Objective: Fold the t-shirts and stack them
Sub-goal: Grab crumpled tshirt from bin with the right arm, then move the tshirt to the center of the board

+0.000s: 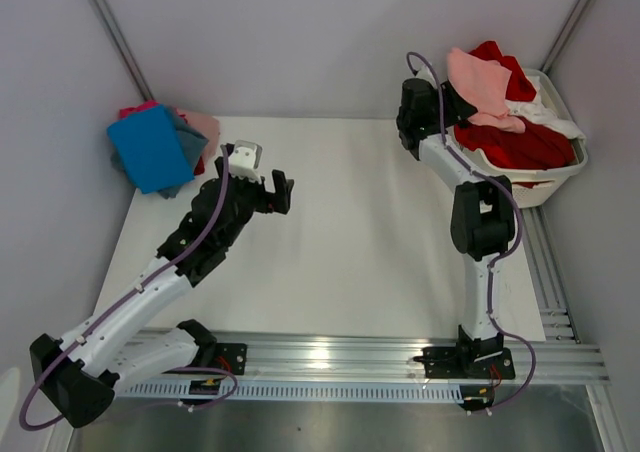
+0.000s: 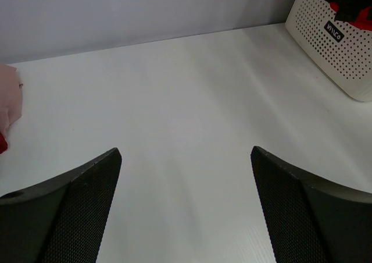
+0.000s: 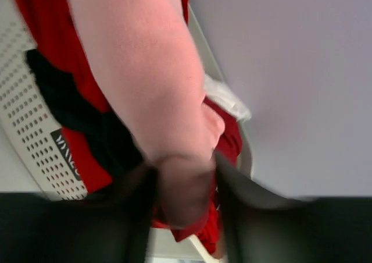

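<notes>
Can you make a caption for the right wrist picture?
The right gripper pinches a salmon-pink shirt, with red shirts and the white basket behind it.

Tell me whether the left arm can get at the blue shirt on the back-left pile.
Probably yes. The left gripper is open and empty, close beside the blue shirt, with nothing between them. It faces away from the shirt, so it would have to turn first.
</notes>
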### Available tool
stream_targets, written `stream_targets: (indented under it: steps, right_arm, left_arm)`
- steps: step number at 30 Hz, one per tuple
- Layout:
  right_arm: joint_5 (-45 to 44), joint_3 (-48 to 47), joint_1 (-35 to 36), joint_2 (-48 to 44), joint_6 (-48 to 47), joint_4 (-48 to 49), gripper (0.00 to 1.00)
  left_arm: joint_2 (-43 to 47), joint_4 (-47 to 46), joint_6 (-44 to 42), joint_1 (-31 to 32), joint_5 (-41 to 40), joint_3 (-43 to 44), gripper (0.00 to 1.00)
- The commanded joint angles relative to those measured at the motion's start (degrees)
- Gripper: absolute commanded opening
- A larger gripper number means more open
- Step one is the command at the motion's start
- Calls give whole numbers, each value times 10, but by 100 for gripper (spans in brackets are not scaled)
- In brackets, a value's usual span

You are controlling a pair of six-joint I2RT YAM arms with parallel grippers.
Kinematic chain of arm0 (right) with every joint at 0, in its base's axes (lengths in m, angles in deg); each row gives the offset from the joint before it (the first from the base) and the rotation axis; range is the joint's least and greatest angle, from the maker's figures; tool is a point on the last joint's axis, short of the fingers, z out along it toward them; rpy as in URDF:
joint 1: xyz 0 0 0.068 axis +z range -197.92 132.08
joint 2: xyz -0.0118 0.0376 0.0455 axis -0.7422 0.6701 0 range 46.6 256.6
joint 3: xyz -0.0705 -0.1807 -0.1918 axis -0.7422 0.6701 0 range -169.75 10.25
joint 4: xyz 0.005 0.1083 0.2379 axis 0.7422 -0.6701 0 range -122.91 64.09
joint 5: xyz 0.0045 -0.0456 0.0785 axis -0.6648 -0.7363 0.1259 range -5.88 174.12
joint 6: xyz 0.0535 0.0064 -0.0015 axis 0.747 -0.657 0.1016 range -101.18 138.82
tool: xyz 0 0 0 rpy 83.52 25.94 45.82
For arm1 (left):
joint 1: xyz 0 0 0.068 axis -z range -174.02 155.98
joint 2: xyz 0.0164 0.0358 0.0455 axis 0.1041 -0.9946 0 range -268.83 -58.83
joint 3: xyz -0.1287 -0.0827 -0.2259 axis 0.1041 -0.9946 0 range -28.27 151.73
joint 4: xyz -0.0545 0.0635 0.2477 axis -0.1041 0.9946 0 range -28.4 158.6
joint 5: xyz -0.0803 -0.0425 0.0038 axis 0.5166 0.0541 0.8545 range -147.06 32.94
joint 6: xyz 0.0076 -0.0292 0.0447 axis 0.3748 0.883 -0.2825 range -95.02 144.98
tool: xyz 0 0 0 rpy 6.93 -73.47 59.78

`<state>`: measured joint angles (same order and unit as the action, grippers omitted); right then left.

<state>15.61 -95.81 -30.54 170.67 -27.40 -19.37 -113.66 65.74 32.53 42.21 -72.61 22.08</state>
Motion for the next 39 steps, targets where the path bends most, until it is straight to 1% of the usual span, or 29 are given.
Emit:
stream_targets:
  steps: [1, 2, 3, 7, 9, 12, 13, 14, 15, 16, 18, 19, 20, 21, 22, 23, 24, 25, 26, 27, 29, 30, 32, 34, 35, 36, 37, 38, 39]
  right_arm:
    - [-46, -38, -29, -2, 0, 35, 34]
    - [-47, -45, -32, -4, 7, 33, 9]
    - [-46, -48, -36, -4, 10, 31, 0]
    - [-25, -47, -28, -24, 26, 16, 0]
    - [-4, -35, -15, -55, 53, 2, 0]
    - [65, -30, 25, -104, 87, -55, 0]
    - [82, -29, 48, -117, 92, -69, 0]
    - [117, -29, 62, -132, 97, -87, 0]
    - [136, -27, 74, -164, 104, -94, 0]
    - [155, -25, 103, -182, 122, -100, 0]
    - [231, -19, 134, -220, 156, -112, 0]
    - [272, -14, 162, -259, 203, -138, 0]
    - [320, -5, 176, -279, 228, -147, 0]
    - [429, 10, 186, -297, 250, -154, 0]
    - [478, 55, 194, -326, 277, -148, 0]
    - [504, 77, 209, -332, 293, -139, 0]
    - [510, 94, 213, -332, 314, -133, 0]
    - [508, 98, 212, -322, 341, -163, 0]
    - [509, 92, 209, -291, 393, -192, 0]
    - [508, 88, 205, -272, 416, -247, 0]
    - [506, 97, 187, -227, 486, -300, 0]
    - [506, 110, 180, -215, 506, -300, 0]
    - [478, 151, 166, -189, 552, -317, 0]
    - [436, 158, 143, -171, 577, -350, 0]
    - [435, 157, 135, -158, 587, -362, 2]
    - [445, 157, 118, -155, 596, -374, 10]
    - [459, 159, 113, -156, 601, -376, 57]
    - [458, 161, 108, -159, 609, -377, 85]
    - [457, 165, 105, -167, 616, -374, 98]
  left_arm:
    - [12, 0, 5, 3, -10, -5, 96]
    - [11, -1, 6, 3, -8, -5, 96]
    - [9, -2, 6, 3, -6, -5, 96]
    - [1, -7, 9, 3, -3, -3, 96]
    - [-2, -8, 9, 3, -1, 2, 96]
    - [-6, -10, 9, 3, -2, 3, 96]
    - [-9, -9, 8, 3, -2, 5, 96]
    - [-9, -10, 8, 2, -2, 4, 96]
    - [-10, -10, 9, 3, -3, 5, 96]
    - [-11, -10, 8, 3, -4, 5, 96]
    - [-11, -11, 8, 3, -8, 2, 96]
    - [-10, -14, 8, 3, -11, -2, 96]
    - [-11, -14, 7, 2, -13, -2, 96]
    - [-11, -15, 6, 3, -18, -2, 96]
    - [-11, -15, 7, 2, -32, -2, 96]
    - [-9, -14, 8, 2, -42, -2, 96]
    - [-7, -14, 10, 2, -50, -2, 96]
    - [-6, -13, 9, 2, -62, -3, 96]
    - [-3, -14, 9, 2, -67, -7, 96]
    - [0, -16, 7, 2, -71, -10, 96]
    - [2, -19, 10, 2, -85, -16, 96]
    - [2, -19, 11, 2, -85, -17, 96]
    - [0, -17, 12, 2, -91, -17, 96]
    - [-5, -10, 16, 2, -93, -14, 96]
    - [-5, -9, 16, 2, -91, -12, 96]
    - [-5, -9, 16, 2, -91, -13, 96]
    - [-6, -9, 15, 2, -91, -13, 96]
    - [-6, -8, 14, 2, -87, -10, 96]
    - [-7, -9, 13, 2, -86, -10, 96]
